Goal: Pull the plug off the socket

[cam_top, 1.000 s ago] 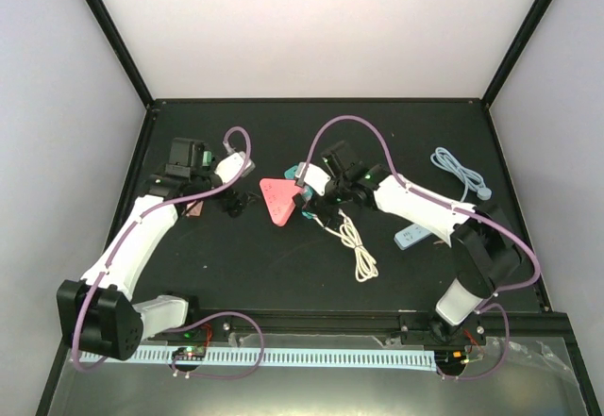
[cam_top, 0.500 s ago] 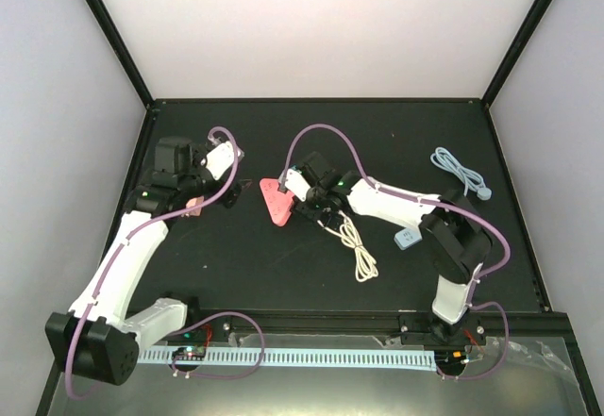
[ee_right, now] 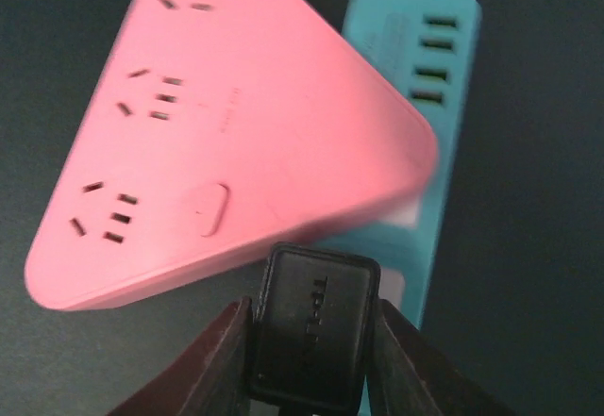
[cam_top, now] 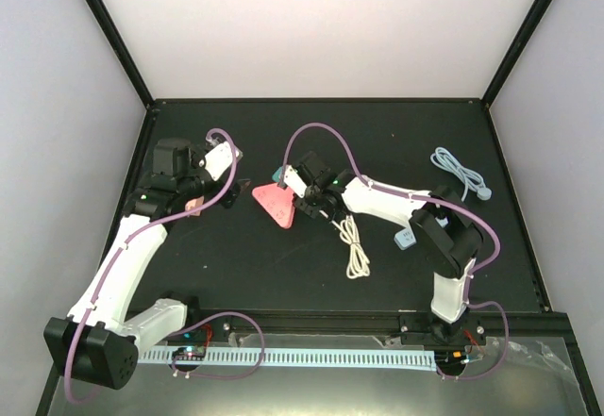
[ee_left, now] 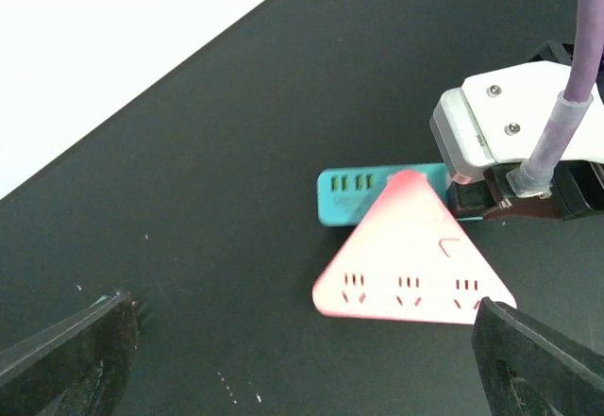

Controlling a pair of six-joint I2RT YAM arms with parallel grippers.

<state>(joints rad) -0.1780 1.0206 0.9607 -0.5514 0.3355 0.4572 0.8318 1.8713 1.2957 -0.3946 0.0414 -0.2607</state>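
Black rectangular plug [ee_right: 316, 326] at the bottom middle of the right wrist view, squeezed on both sides between the right fingers [ee_right: 219, 364], closed narrow to its width. Front face of the plug touching the long edge of the pink triangular plastic socket block [ee_right: 226, 133]. Pins hidden, so not possible to tell if seated inside or not.

On the upper face of the block, three groups of slots along one side and one small rounded button near the plug. One corner of the block lying over the teal rectangular power strip [ee_right: 429, 76]. Seen from above, block flat near the middle of the black worktop [cam_top: 236, 265], with the right fingers at its right side.

Left fingers [ee_left: 71, 355] spread wide, holding nothing, apart from the block on its left side.

Thin white cable [cam_top: 356, 246], loosely bundled, starting just beside the right fingers and running toward the near edge. Farther right, a small pale blue flat piece [cam_top: 406, 239] beside the right arm. Pale blue coiled cable [cam_top: 460, 173] well apart, near the right rim. Small pink object [cam_top: 193, 207] under the left arm, too small to identify.
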